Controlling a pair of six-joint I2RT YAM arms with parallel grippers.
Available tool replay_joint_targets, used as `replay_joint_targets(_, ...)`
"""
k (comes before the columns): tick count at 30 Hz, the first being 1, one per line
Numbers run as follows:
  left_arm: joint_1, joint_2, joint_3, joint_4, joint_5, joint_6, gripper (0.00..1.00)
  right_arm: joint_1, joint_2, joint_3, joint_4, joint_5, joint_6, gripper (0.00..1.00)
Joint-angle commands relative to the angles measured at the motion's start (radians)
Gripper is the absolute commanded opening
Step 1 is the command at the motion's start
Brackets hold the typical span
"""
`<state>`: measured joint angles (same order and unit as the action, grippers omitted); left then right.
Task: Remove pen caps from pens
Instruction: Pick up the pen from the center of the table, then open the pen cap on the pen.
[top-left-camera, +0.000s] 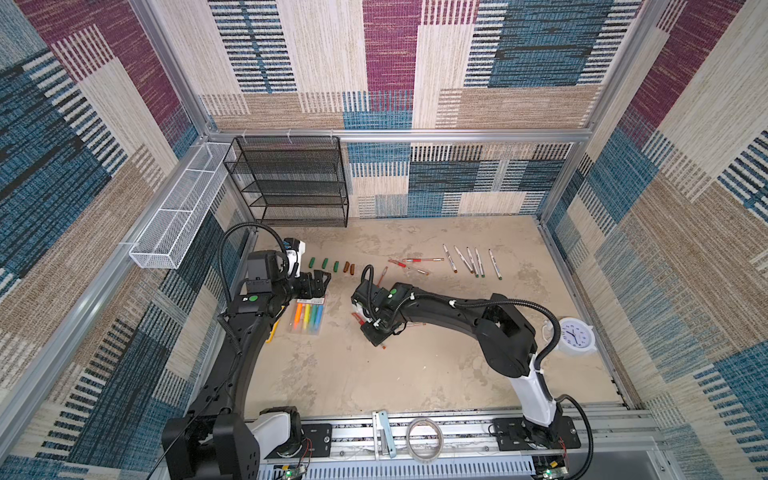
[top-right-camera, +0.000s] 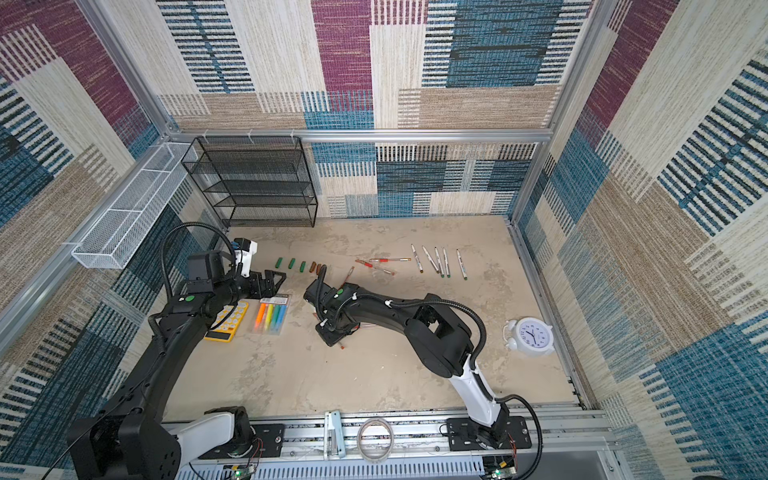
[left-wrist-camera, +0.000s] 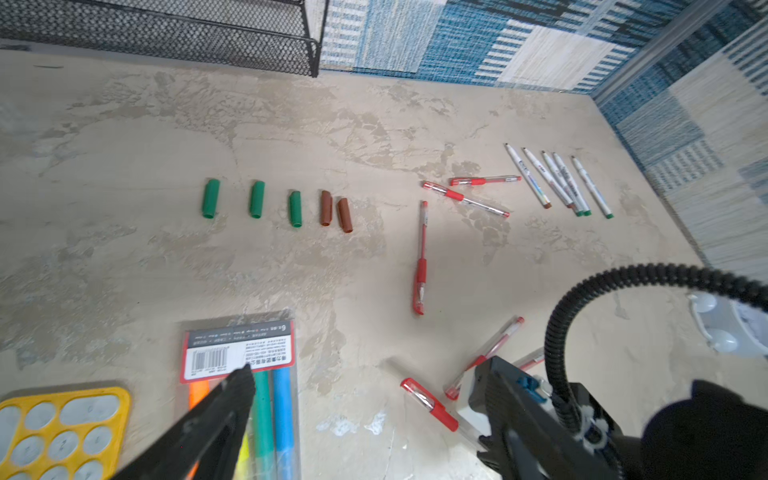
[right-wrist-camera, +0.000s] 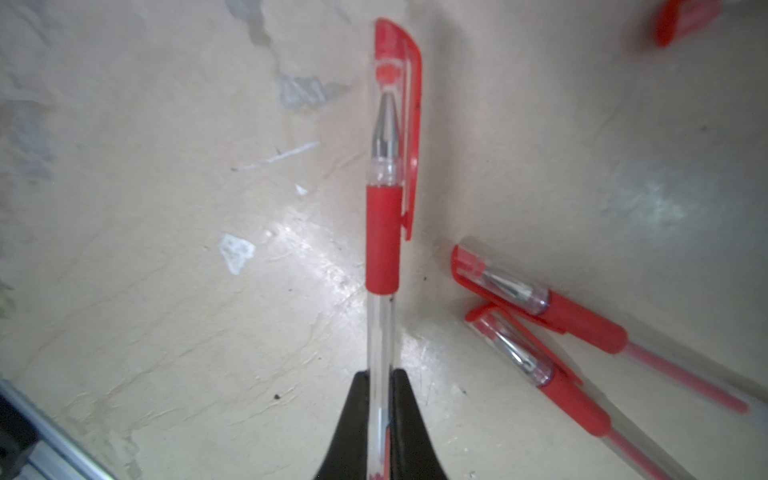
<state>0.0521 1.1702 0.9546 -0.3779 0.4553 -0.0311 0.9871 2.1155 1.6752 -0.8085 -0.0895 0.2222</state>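
My right gripper (right-wrist-camera: 380, 374) is shut on the clear barrel of a red pen (right-wrist-camera: 382, 232). That pen still wears its red cap (right-wrist-camera: 395, 62), which points away from the jaws just above the table. In a top view this gripper (top-left-camera: 363, 322) sits mid-table. Two more capped red pens (right-wrist-camera: 540, 303) lie beside it. My left gripper (left-wrist-camera: 365, 374) stands open and empty over the highlighter pack (left-wrist-camera: 270, 399). Loose green pen caps (left-wrist-camera: 211, 198) and brown ones (left-wrist-camera: 326, 208) lie in a row. Further red pens (left-wrist-camera: 420, 257) and white-barrelled pens (left-wrist-camera: 557, 178) lie beyond.
A yellow calculator (left-wrist-camera: 62, 428) lies left of the highlighter pack. A black mesh rack (top-left-camera: 291, 183) stands at the back left and a white wire basket (top-left-camera: 178, 220) hangs on the left wall. A white alarm clock (top-left-camera: 573, 336) stands at the right.
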Motion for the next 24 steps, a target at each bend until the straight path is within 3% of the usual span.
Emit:
replay_joint_targets(1,0.001,-0.004,-0.001,0.033,0.169,-0.035,0.90,0.000,-0.047,-0.012,0.115,-0.003,0.021,0.03)
replay_joint_targets(5,0.002,-0.001,-0.014,0.076,0.263,-0.133,0.87,-0.004,-0.104,-0.055,0.221,0.058,0.073,0.03)
replay_joint_targets(8,0.002,0.007,-0.043,0.159,0.358,-0.229,0.85,-0.007,-0.182,-0.166,0.379,0.012,0.086,0.03)
replay_joint_targets(12,-0.013,0.017,-0.086,0.247,0.477,-0.328,0.77,-0.007,-0.200,-0.171,0.416,0.017,0.095,0.04)
replay_joint_targets(24,-0.061,0.056,-0.111,0.217,0.313,-0.261,0.63,-0.003,-0.282,-0.242,0.541,-0.001,0.091,0.03)
